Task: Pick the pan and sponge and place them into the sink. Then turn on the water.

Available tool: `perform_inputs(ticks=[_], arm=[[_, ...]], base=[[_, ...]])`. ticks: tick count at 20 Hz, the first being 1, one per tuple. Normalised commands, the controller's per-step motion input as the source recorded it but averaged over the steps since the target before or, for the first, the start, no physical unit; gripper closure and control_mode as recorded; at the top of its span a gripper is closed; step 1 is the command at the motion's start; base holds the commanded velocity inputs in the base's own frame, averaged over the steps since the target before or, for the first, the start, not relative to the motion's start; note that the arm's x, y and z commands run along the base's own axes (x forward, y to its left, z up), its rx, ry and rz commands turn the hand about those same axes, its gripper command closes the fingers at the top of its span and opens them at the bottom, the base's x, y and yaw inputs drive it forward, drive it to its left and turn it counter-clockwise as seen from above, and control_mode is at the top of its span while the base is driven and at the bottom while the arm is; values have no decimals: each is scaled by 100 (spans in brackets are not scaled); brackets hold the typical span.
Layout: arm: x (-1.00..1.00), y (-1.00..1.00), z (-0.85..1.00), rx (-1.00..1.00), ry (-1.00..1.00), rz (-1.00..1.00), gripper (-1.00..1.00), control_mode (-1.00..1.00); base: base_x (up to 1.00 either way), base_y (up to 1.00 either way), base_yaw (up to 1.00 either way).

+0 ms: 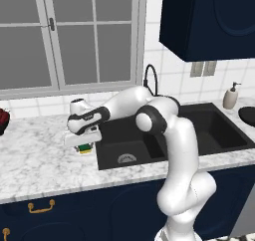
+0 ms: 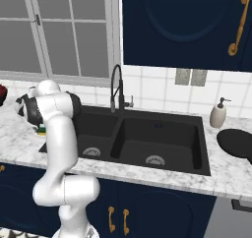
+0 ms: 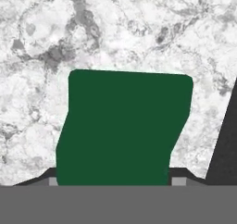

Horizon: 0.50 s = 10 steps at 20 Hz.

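The sponge (image 3: pixel 122 126), a small block with a green top, lies on the marble counter just left of the sink (image 1: pixel 214 130). My gripper (image 3: pixel 118 181) reaches straight down over it, with a dark fingertip pressed against each side. From the left base view, the sponge (image 1: pixel 85 148) peeks out under the hand (image 1: pixel 83 135). The black pan (image 2: pixel 237 142) rests on the counter to the right of the sink (image 2: pixel 162 138), far from the arm. Water is out of view at the black arched faucet (image 2: pixel 116 87).
A soap dispenser (image 2: pixel 217 114) stands behind the sink's right corner, near the pan. A dark red object (image 1: pixel 2 119) sits at the far left of the counter. A window runs behind the counter, and dark cabinets hang at the upper right.
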Motion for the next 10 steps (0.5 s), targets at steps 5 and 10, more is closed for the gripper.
perform_inputs(ticks=[5, 10], arm=[[-45, -50, 28, -1, -5, 2, 100, -100], [-92, -100, 69, 0, -10, 0, 100, -100]], base=[[0, 0, 0], [0, 0, 0]])
